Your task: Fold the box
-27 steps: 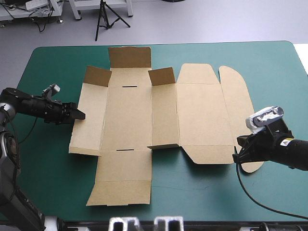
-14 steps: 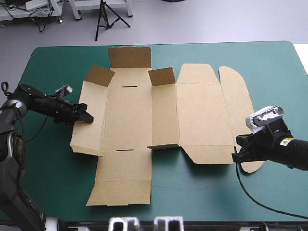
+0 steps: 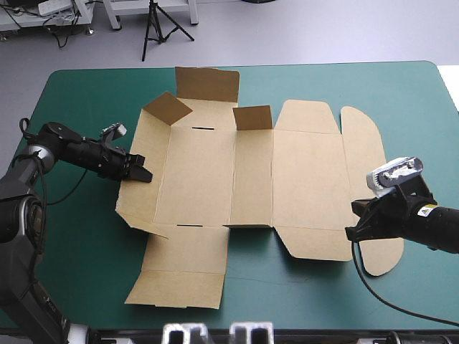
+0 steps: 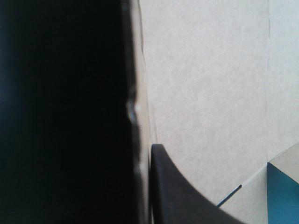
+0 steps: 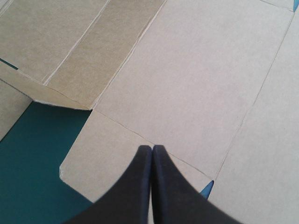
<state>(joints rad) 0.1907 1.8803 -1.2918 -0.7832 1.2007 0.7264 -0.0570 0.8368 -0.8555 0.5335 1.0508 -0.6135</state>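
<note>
Left gripper (image 3: pixel 143 176) has its two black fingers pinched almost together on the left side panel (image 3: pixel 140 204) of the box (image 3: pixel 215 172), with the brown board squeezed between them. Right gripper (image 5: pixel 152 151) has its fingers pressed together in a point, with nothing between them. It is over a small flap (image 5: pixel 107 154) at the near edge of the lid part. I cannot tell if it pushes down on it.

The box lies in the middle of the table (image 3: pixel 72 272), mostly flat. The far flaps (image 3: pixel 208 84) stand up a little. The left side panel looks tipped up off the cover.

So the job looks near its start, and the step in hand seems to be lifting the left wall. Next, that wall needs to swing up until it stands straight. The rest of the board should stay put, or the whole sheet may slide.

The teal-green cover looks smooth and flat. Beyond the table's far edge there is grey floor (image 3: pixel 323 29) and a black tripod (image 3: pixel 159 32).
</note>
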